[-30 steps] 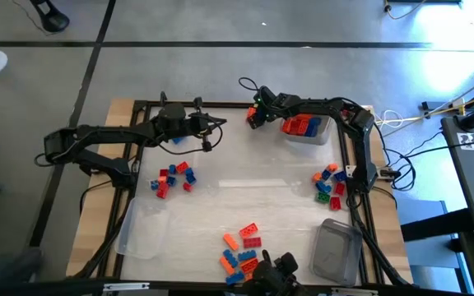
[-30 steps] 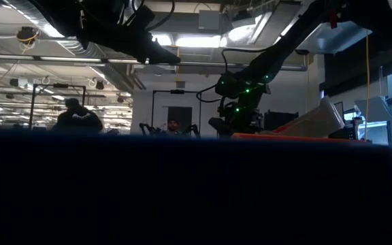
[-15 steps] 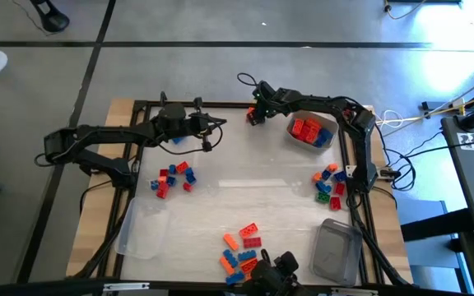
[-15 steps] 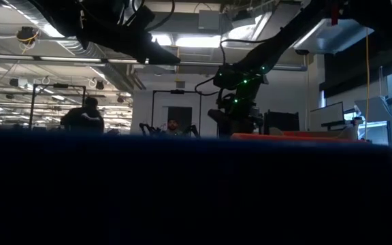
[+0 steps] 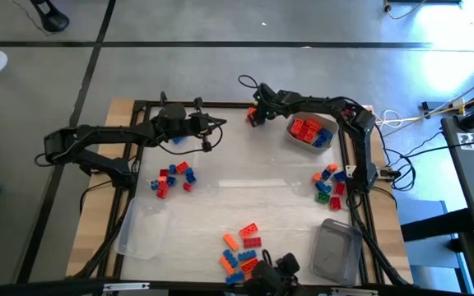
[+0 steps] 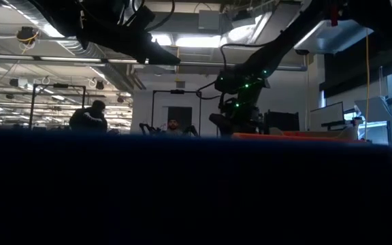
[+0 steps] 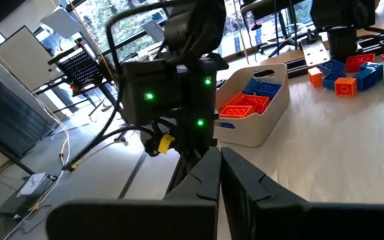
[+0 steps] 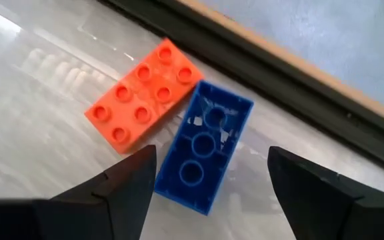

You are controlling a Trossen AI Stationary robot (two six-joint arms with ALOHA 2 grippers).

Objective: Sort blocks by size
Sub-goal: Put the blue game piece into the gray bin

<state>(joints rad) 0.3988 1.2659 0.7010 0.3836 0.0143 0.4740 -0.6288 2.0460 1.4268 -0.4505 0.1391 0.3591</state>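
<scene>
My right gripper (image 8: 212,193) hangs open at the table's far edge (image 5: 253,115), fingers pointing steeply down. Between and just beyond its fingers lie two blocks flat on the table, side by side: an orange brick (image 8: 145,100), studs up, and a blue brick (image 8: 205,147), hollow side up. My left gripper (image 5: 219,124) hovers shut and empty left of them, above the table (image 7: 219,167). Loose blocks lie in piles at the left (image 5: 174,177), the right (image 5: 329,182) and the near edge (image 5: 241,245).
A white tub (image 5: 309,133) holding red and blue blocks stands at the far right, just in front of my right arm (image 7: 252,100). A clear tub (image 5: 145,232) lies at the near left and a grey one (image 5: 336,251) at the near right. A dark frame rail (image 8: 292,87) runs along the far edge.
The white tub of blocks, tilted up a second ago, has dropped back level on the table and sits slightly farther right. My right gripper stays open over the two bricks.
</scene>
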